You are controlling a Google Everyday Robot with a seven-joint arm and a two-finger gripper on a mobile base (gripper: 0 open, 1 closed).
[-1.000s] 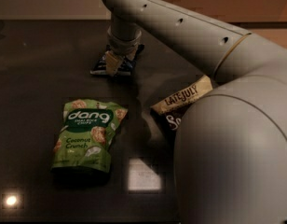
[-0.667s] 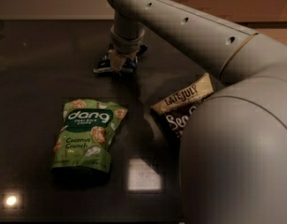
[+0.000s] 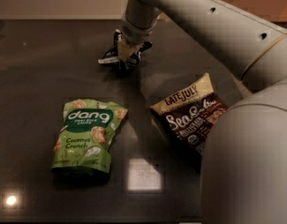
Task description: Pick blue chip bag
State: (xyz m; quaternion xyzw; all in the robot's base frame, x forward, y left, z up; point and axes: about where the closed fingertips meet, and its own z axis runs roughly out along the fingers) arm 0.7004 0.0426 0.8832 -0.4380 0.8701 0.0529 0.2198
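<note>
Blue chip bag [image 3: 107, 59], small and dark, lies beyond green dang bag [image 3: 87, 134], well apart. Gripper [image 3: 126, 56] sits right on it; open vs closed: closed. Best approach, prob.: pinch crinkly middle firmly, lift straight up.

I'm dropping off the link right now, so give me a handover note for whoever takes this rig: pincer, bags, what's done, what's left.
Pincer: closed at the blue chip bag, far side of the table; it seems to grip the bag.
Other bags: green dang bag nearer, left in view; Late July bag nearer, right in view; both apart from the pincer.
Done: reach to the correct bag.
Left: confirm the grasp, then lift the bag.
</note>
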